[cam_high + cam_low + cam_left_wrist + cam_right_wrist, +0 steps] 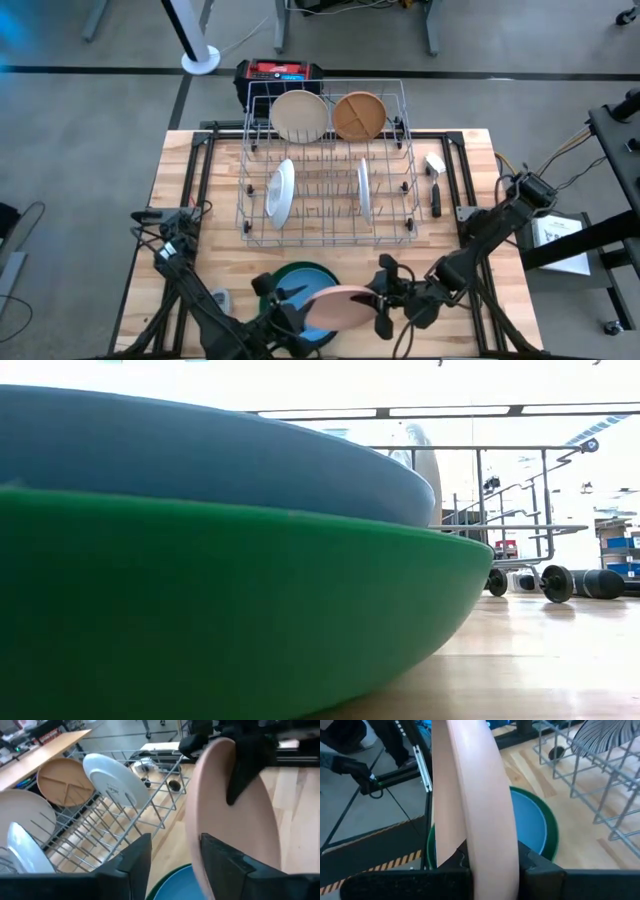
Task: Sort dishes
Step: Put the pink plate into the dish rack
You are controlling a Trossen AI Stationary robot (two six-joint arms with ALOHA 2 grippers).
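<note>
From above, the wire rack [328,165] holds a cream plate [299,115], a tan divided plate [359,115] and two white plates on edge. On the wooden tabletop [470,165], a blue plate [200,455] sits inside a green bowl [230,610]. The left gripper [172,865] has its fingers apart beside the pink plate [235,835]. The right gripper [492,865] is clamped on that plate's rim above the bowl.
</note>
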